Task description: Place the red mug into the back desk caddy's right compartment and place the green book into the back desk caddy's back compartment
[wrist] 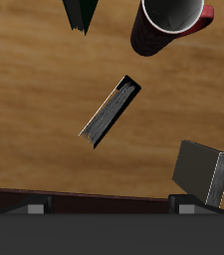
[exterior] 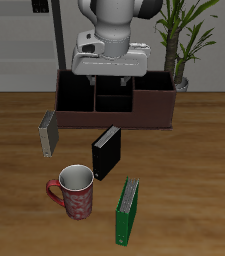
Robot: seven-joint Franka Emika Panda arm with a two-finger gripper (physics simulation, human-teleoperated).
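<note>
The red mug (exterior: 74, 190) stands upright near the table's front edge, handle turned away from the green book (exterior: 127, 210), which stands beside it. Farther back is the dark maroon back desk caddy (exterior: 159, 108). My gripper (exterior: 111, 84) hangs open and empty over the caddy's middle sections, hiding little of them. The caddy's wide right compartment (exterior: 152, 97) shows beside the gripper. In the wrist view the red mug (wrist: 168, 25) and a corner of the green book (wrist: 81, 12) lie far from the gripper (wrist: 109, 207).
A black book (exterior: 105, 152) (wrist: 111, 110) stands between the caddy and the mug. A grey-white book (exterior: 47, 133) (wrist: 203, 171) stands near the caddy's other end. A potted plant (exterior: 184, 40) rises behind the caddy.
</note>
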